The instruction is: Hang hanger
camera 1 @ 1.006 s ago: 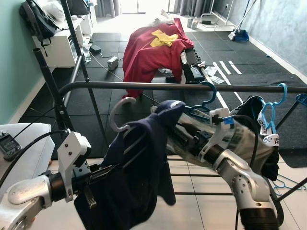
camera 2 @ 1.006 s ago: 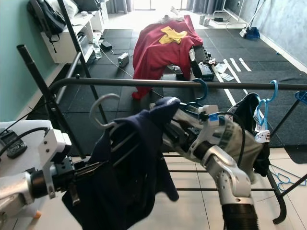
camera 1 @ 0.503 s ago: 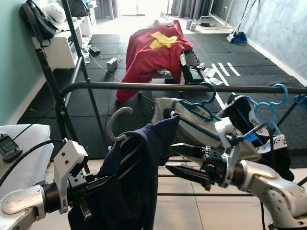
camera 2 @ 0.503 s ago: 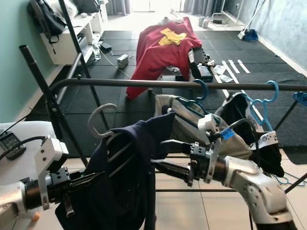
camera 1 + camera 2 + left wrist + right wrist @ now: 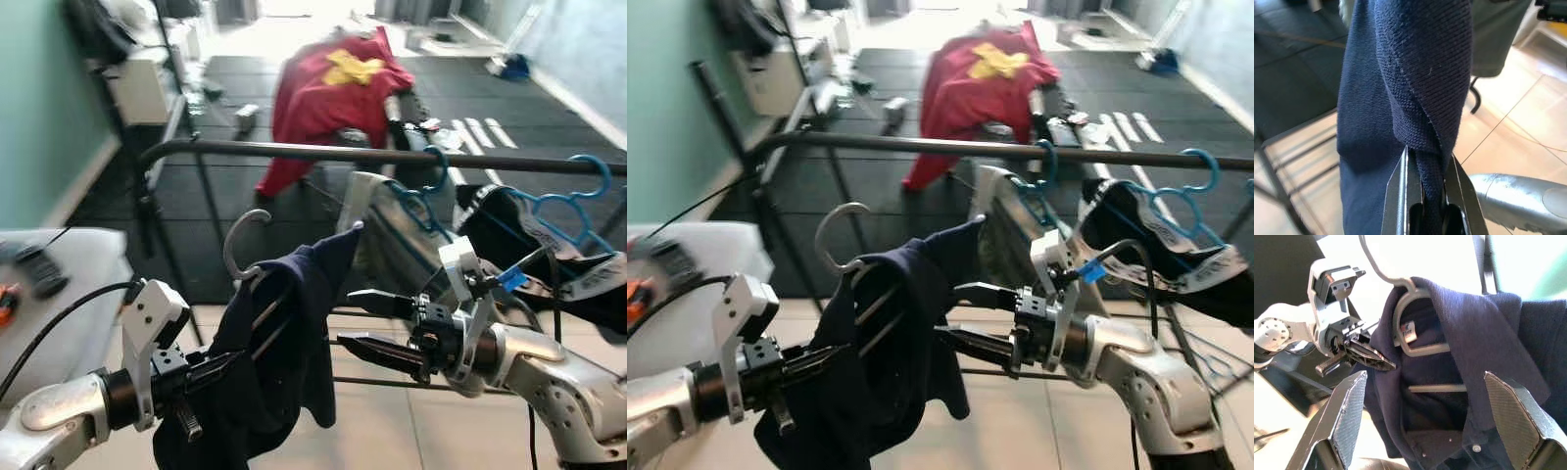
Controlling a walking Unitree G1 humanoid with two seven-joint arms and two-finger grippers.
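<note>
Right gripper (image 5: pixel 358 321) has let go of the shirt (image 5: pixel 279 362) since a second ago and now hangs just beside it at centre frame, fingers spread wide with nothing between them. Left gripper (image 5: pixel 1425 191) at lower left does the carrying, pinched narrow on a fold of the navy fabric. And the hanger (image 5: pixel 245 257) sits inside the collar, its pale hook poking up left of centre, below the rail (image 5: pixel 294 153) and on the near side of it.

To finish well, I'd say the hook needs lifting above the rail, opening turned toward the bar, then lowering until it catches in the free stretch left of the blue hangers (image 5: pixel 423 201). Holding only cloth could let the hanger tilt or slip, so a steadying touch from the right looks wise.

Shirt is a soft, pebbly knit, draping heavy. Hanger is smooth light plastic with a round curl. Rail is a thin dark metal tube.
</note>
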